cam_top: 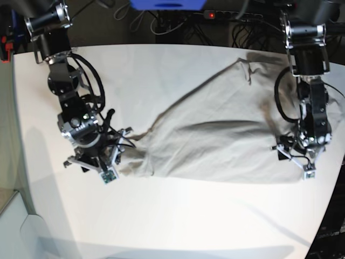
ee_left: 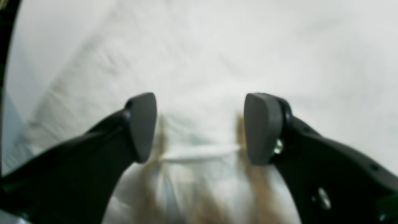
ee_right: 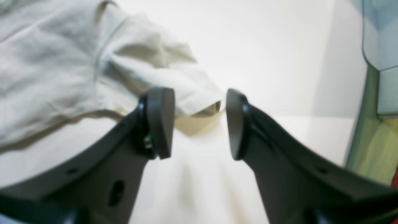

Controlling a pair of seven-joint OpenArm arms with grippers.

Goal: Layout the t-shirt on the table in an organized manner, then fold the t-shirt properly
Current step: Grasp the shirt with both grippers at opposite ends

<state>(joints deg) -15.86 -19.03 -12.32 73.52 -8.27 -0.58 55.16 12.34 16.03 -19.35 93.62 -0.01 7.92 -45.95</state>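
Nearest the camera in the base view, toward six o'clock, the white surface [cam_top: 178,216] lies bare, crossed only by soft shadows. Farther up, around the middle, the t-shirt [cam_top: 215,135] is stretched across it in a long rumpled band, narrow and bunched at its eight o'clock end and widening toward two o'clock, where it reaches the far edge of the surface. At about nine o'clock the right gripper [cam_top: 110,156] sits low over the surface just beside the bunched end; in its wrist view the right gripper [ee_right: 199,121] has its jaws apart, with nothing clamped between them, and a loose corner of the t-shirt [ee_right: 77,62] hangs just beyond the grey pads [ee_right: 161,121], casting a shadow on the pale surface [ee_right: 264,56] below. At about three o'clock the left gripper [cam_top: 302,156] is down over the wide end of the cloth; its wrist view is blurred, but the left gripper [ee_left: 200,130] shows its jaws well apart with pale fabric of the t-shirt [ee_left: 217,56] filling the picture under and beyond them, and whether the pads [ee_left: 261,127] touch the cloth I cannot tell. Farthest off, at twelve o'clock past the surface edge, dark cables [cam_top: 178,21] and a blue object [cam_top: 167,4] lie in shadow
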